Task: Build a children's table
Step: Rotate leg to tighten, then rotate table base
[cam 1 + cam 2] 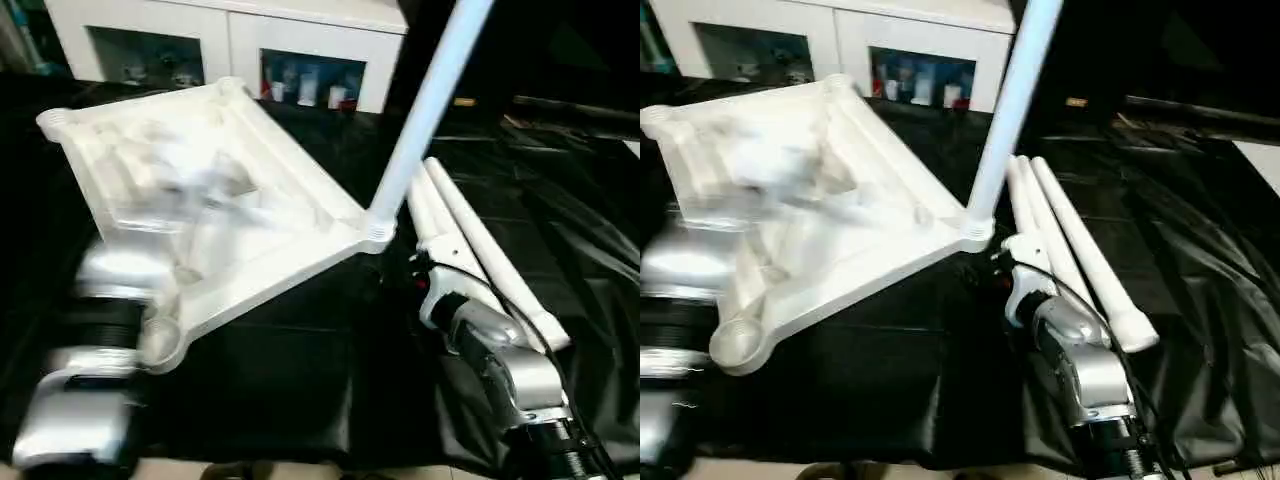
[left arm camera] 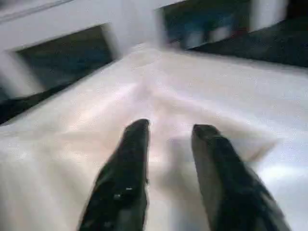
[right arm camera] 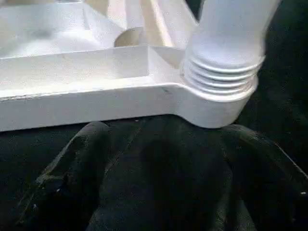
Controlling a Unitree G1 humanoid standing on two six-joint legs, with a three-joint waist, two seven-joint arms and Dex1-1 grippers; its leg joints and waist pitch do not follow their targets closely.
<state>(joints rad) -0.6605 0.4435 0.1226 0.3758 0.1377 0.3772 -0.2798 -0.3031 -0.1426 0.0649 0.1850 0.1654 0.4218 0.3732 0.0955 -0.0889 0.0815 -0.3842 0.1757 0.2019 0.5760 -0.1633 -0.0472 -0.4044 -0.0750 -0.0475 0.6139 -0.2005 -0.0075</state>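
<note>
Work surface: large table draped in creased black cloth (image 1: 300,380); behind it a white cabinet with glass doors (image 1: 230,45).

The children's table, a white plastic rectangular top with round corner sockets (image 1: 215,195), is seen ribbed side up and lying flat on the cloth, one long white tapered tube leg (image 1: 425,110) standing in the corner socket just ahead of the right gripper (image 3: 163,144). Three loose white tube legs (image 1: 1070,240) lie on the cloth beside the right forearm.

Left gripper (image 2: 168,144): black fingers apart, nothing between them, hovering over the ribbed underside. Right gripper: fingers spread wide, empty, just short of the socketed corner.

Handling, judged: light, stiff, smooth hollow plastic, likely slippery. The rim edge or a rib should give better purchase than the round socket; legs best taken near the threaded end.

Not resolved: whether the leg is fully seated; the leg's upper end is cut off.
</note>
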